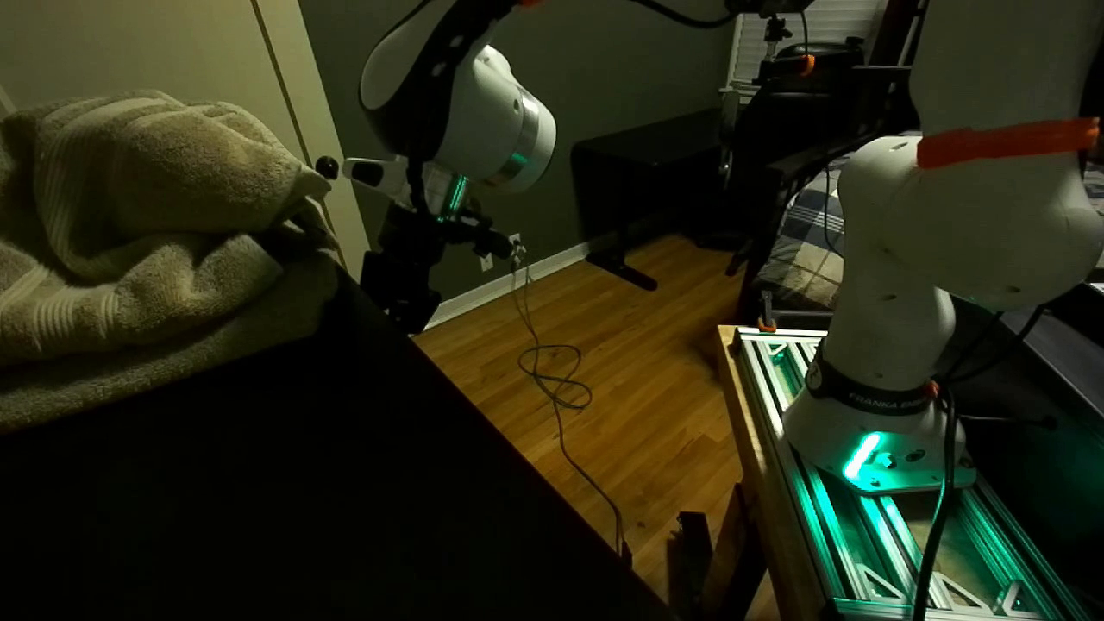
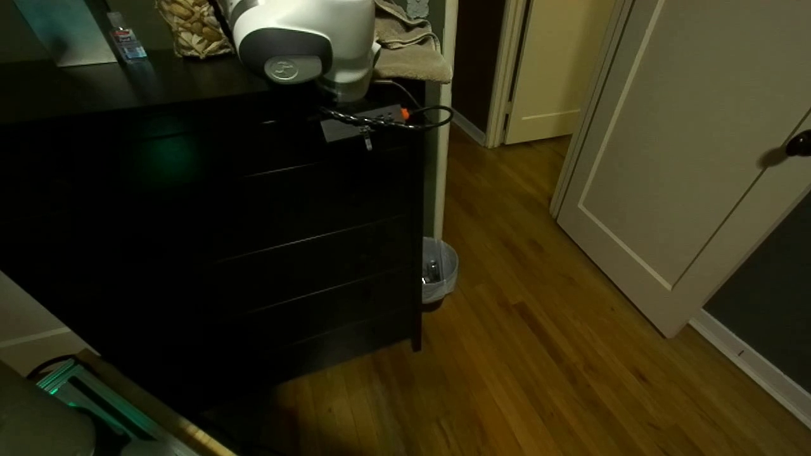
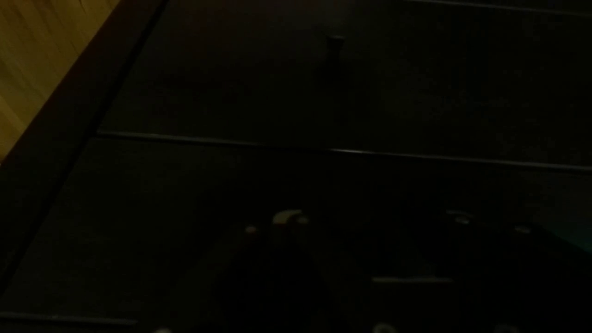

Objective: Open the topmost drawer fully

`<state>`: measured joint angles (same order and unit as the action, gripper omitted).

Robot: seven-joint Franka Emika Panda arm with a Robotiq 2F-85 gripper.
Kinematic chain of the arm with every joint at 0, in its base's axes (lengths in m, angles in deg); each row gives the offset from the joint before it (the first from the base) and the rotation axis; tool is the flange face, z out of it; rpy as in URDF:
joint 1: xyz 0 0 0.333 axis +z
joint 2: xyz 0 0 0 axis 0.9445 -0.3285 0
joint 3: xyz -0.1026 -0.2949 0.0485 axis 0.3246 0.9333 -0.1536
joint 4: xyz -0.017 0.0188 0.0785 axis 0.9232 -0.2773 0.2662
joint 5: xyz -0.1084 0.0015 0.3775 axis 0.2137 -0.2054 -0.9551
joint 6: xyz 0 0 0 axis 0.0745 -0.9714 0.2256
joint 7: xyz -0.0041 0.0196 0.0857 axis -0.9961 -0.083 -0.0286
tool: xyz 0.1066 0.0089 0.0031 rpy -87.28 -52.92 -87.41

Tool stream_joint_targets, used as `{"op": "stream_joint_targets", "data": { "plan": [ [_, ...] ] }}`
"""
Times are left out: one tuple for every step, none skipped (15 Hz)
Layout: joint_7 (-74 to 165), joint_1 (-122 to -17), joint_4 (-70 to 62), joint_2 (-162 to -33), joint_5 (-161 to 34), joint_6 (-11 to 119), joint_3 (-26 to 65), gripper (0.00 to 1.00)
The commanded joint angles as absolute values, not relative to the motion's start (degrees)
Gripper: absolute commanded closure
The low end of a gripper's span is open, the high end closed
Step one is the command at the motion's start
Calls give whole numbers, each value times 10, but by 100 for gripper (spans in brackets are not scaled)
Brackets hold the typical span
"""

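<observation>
A black dresser (image 2: 329,196) shows its drawer fronts in an exterior view. Its topmost drawer (image 2: 272,149) looks flush with the front, though it is very dark. In the wrist view, a dark knob (image 3: 335,46) stands out from a drawer front near the top; I cannot tell which drawer it belongs to. My gripper (image 1: 398,310) points down beside the dresser's edge in an exterior view. In the wrist view, the gripper's dark fingers (image 3: 381,219) stand apart in front of a drawer face, with nothing visible between them. Their tips are lost in the dark.
A beige towel (image 1: 155,190) lies heaped on the dresser top. A sanitizer bottle (image 2: 130,44) and a shell-filled vase (image 2: 193,28) also stand there. A bin (image 2: 440,272) stands beside the dresser. A cable (image 1: 556,401) lies on the wooden floor.
</observation>
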<state>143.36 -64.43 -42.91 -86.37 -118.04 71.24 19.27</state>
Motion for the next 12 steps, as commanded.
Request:
{"op": "stream_joint_targets", "data": {
  "plan": [
    [1433,-649,-426,-870,-1173,702,197,42],
    [1433,-649,-426,-870,-1171,706,197,36],
    [1433,-649,-426,-869,-1168,708,199,32],
    [1433,-650,-425,-869,-1167,707,200,28],
    [1433,-650,-423,-870,-1164,706,202,34],
    [1436,-651,-421,-872,-1165,704,203,33],
    [1441,-651,-418,-874,-1168,700,204,32],
    [1449,-652,-414,-877,-1170,698,204,28],
    [1459,-653,-410,-880,-1173,695,204,26],
    [1466,-654,-406,-883,-1175,695,204,22],
    [1475,-655,-401,-886,-1180,689,204,16],
    [1482,-655,-397,-890,-1183,685,203,5]
  ]
}}
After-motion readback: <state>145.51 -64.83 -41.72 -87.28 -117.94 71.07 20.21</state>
